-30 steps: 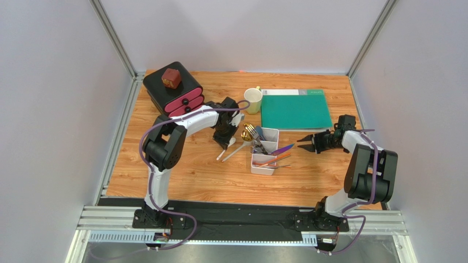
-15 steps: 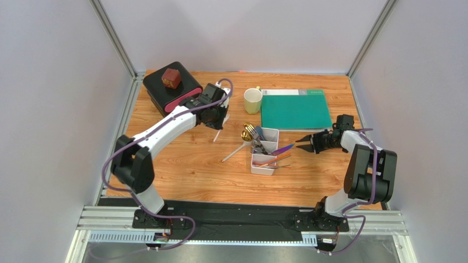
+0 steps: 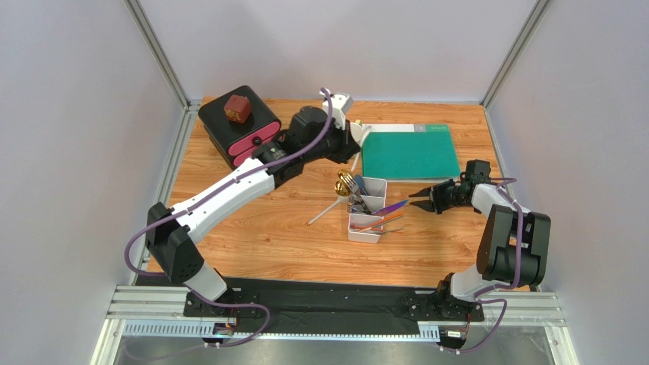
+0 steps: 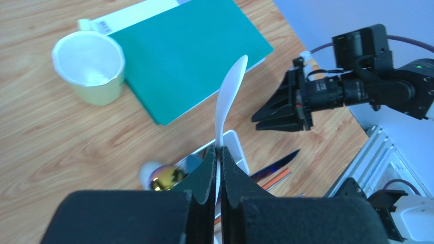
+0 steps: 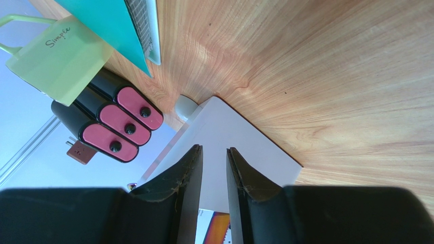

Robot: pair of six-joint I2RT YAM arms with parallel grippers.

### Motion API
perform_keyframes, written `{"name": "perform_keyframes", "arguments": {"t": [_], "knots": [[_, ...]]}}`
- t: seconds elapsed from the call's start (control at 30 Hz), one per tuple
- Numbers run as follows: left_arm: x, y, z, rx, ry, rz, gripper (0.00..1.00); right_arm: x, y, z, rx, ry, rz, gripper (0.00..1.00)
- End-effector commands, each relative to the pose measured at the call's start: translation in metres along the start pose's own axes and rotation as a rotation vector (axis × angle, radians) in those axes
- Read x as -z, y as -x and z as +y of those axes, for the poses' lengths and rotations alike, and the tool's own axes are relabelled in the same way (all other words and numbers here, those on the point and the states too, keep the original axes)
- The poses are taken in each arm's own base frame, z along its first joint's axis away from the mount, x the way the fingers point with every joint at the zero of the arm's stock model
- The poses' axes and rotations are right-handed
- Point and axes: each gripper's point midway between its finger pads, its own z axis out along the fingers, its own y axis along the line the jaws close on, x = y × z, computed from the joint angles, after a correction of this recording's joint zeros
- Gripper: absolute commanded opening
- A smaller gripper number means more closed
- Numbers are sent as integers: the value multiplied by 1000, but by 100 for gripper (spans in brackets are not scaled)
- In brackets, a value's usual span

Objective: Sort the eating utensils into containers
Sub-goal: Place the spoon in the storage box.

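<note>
Toward the far left of the counter [image 3: 266,243], a brown block [image 3: 238,108] is being carried on top of a black box with pink drawers [image 3: 242,131]. Just right of the box, the left end effector [image 4: 218,155] is being held above the wood, clenched on the middle of a white spoon [image 4: 227,99]. One end of the spoon is sticking out past the fingertips and, in the left wrist view, pointing toward the edge of a green folder [image 4: 188,56]. A pale yellow-green mug [image 4: 90,66] is being left upright just beside the folder's left edge. Nearer the arms, one pale utensil [image 3: 324,212] is lying loose on the counter, just left of the white divided tray [image 3: 364,236]. A gold spoon [image 3: 344,181] is being propped at the tray's far left corner. Grey pieces are sitting in a far compartment, though their kinds cannot be told. An iridescent purple knife [image 3: 392,206] and orange-brown sticks [image 3: 383,221] are being borne across the tray's right rim, their ends jutting out over the counter. Right of the tray, the right end effector [image 3: 417,199] is being held low near the knife's tip, released, with nothing between its parted jaws.
</note>
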Motion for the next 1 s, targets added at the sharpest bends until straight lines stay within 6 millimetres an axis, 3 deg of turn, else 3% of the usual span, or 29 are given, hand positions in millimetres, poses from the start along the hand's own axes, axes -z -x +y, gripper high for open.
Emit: {"name": "perform_keyframes", "arguments": {"t": [0.0, 0.07, 0.2, 0.33, 0.57, 0.73, 0.97], "knots": [[-27, 7, -38, -17, -63, -162, 0, 4, -8, 4, 51, 49, 18, 29], [-32, 16, -46, -1, -64, -251, 0, 4, -12, 6, 50, 75, 44, 29], [-58, -1, -41, 44, -40, -245, 0, 5, -15, 3, 61, 77, 43, 29], [-68, -12, -46, 19, -18, -272, 0, 5, -18, -2, 79, 80, 53, 29], [-84, -36, -27, 18, 79, -302, 0, -1, -32, -26, 93, 63, 61, 29], [-82, -51, -28, 3, 88, -281, 0, -4, -33, -36, 96, 45, 74, 29], [-87, -73, -13, -36, 132, -259, 0, -7, -32, -36, 105, 45, 79, 29]]}}
